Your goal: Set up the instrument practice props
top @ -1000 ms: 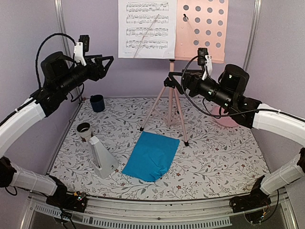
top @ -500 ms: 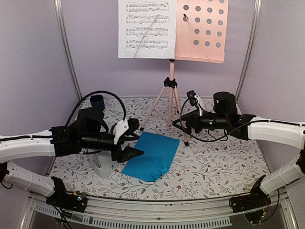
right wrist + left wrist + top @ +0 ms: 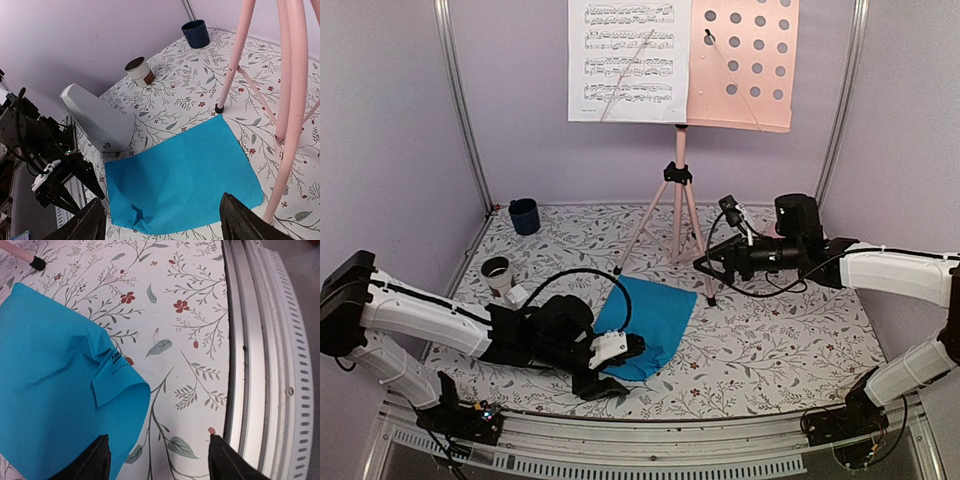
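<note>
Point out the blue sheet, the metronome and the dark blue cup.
blue sheet point(image 3: 655, 318), top external view, its flat middle
metronome point(image 3: 95, 120), right wrist view, sloping side face
dark blue cup point(image 3: 524, 217), top external view, outer wall

A robot test cell in a lab is indicated. The table is covered with a floral-printed sheet point(image 3: 770, 340) and is boxed in on the left, far and right sides by plain lilac panels point(image 3: 390, 150) held between aluminium posts point(image 3: 460, 110). A slotted aluminium rail point(image 3: 650, 445) is run along the near edge, where arm bases point(image 3: 465, 420) with exposed wiring are bolted.
</note>
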Robot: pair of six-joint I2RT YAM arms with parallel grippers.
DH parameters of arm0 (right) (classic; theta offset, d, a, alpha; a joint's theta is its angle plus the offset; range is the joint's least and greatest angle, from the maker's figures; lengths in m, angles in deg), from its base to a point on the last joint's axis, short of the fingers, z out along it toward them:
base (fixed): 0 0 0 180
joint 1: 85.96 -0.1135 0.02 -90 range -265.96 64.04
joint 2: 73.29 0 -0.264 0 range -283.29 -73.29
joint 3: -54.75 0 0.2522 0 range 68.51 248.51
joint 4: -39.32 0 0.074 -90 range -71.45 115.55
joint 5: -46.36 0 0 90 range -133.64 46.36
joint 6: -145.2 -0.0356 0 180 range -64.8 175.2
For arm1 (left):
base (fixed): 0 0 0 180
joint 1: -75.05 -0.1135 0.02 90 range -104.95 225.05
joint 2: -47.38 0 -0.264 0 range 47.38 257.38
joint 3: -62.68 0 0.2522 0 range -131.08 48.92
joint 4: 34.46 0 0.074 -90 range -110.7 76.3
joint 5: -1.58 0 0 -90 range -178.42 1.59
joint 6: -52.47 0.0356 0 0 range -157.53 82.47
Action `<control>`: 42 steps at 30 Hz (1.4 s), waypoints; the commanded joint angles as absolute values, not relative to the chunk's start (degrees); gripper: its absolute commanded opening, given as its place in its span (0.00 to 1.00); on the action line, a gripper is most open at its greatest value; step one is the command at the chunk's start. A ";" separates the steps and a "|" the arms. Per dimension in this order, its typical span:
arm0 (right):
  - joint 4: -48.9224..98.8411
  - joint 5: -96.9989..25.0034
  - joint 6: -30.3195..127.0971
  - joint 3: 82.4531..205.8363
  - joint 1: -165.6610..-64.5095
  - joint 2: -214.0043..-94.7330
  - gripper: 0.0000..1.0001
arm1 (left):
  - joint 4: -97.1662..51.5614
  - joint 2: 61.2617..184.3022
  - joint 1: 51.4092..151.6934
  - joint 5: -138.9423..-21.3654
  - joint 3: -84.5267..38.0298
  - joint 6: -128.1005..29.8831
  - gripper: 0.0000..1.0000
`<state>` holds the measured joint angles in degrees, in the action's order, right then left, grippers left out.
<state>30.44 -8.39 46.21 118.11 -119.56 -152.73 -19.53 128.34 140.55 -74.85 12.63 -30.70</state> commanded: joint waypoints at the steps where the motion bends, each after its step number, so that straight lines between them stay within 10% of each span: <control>1: 30.71 -4.56 45.96 116.87 -117.96 -151.85 0.79 | -25.84 132.75 142.13 -80.88 14.10 -29.69 0.68; 11: 31.18 -4.09 45.19 116.76 -117.80 -150.98 0.78 | -32.41 141.78 142.29 -85.75 12.00 -23.53 0.63; 23: 36.10 -0.80 47.46 113.78 -117.77 -145.28 0.74 | -26.09 132.10 142.33 -83.03 7.49 -18.27 0.01; 29: 37.45 8.62 50.36 113.93 -120.59 -141.15 0.79 | -17.67 116.81 140.43 -69.47 2.18 -17.32 0.00; 42: 13.15 -9.62 74.40 125.12 -138.01 -135.95 0.86 | 3.53 114.63 137.30 -56.97 -10.68 -11.91 0.00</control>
